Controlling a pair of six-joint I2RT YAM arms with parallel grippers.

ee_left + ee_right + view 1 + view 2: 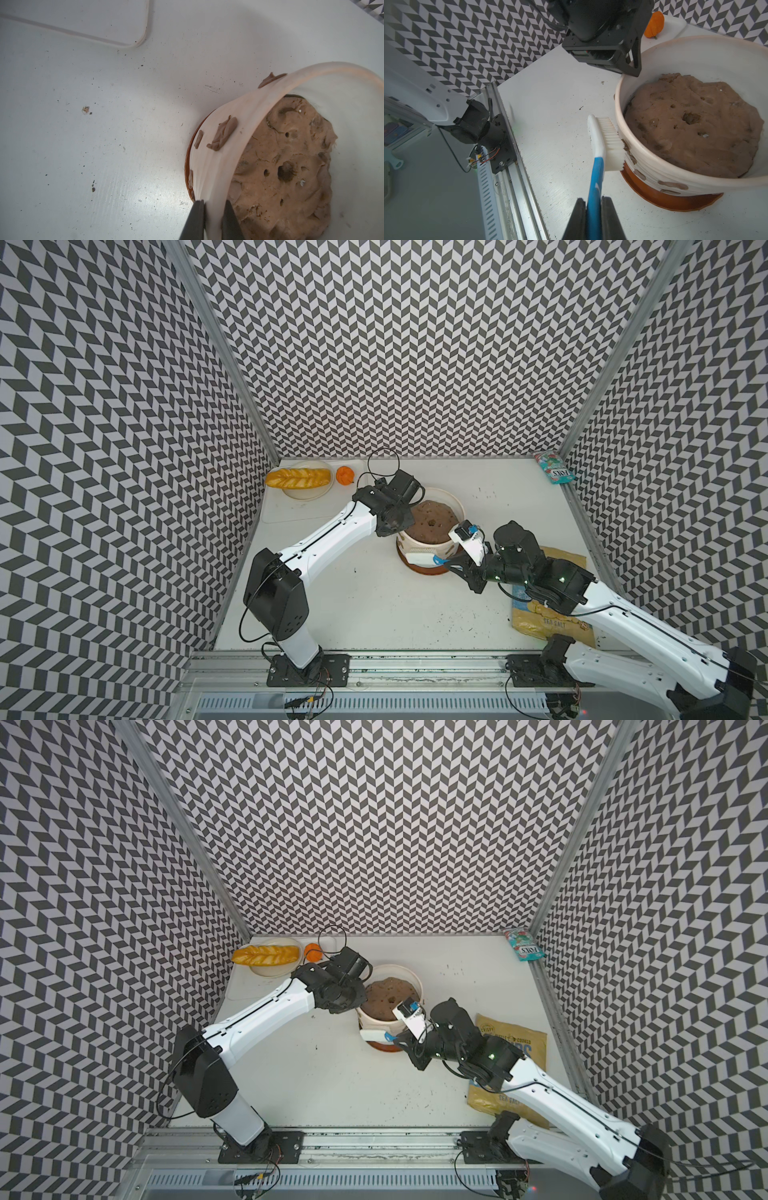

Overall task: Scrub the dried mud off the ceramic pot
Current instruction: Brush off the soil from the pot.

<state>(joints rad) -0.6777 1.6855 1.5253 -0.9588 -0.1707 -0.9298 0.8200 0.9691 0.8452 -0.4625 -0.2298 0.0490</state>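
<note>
**A:** What writing did we make out?

**B:** We read "SEA SALT" on the tan bag point(555, 626) at the lower right of the frame in both top views. In a top view the bag point(532, 1052) also showed "COOKED" near its upper edge. The teal packet point(555, 468) at the upper right carried a white label, upside down and too small for us to read.

**A:** And the counts?

**B:** We counted two arms, one ceramic pot point(419, 549), one orange-brown saucer point(424, 571) under it and one soil mound point(432, 524) inside it. There was also one brush point(608, 141). At the upper left, one bread loaf point(298, 478) lay on one plate point(305, 494), with one small orange item point(345, 475) just beside it. From the left wrist we counted four blotches of dried mud point(225, 133) on the pot's outer wall.

**A:** Where did the pot stand?

**B:** Just below the middle of the frame, between the two arms.

**A:** The grippers?

**B:** The left gripper point(214, 202) was clamped on the pot's rim, with one finger outside the wall and one inside. The right gripper point(593, 200) was closed on the brush's blue handle, and the white bristles lay against the ribbed wall, among more mud blotches.
</note>
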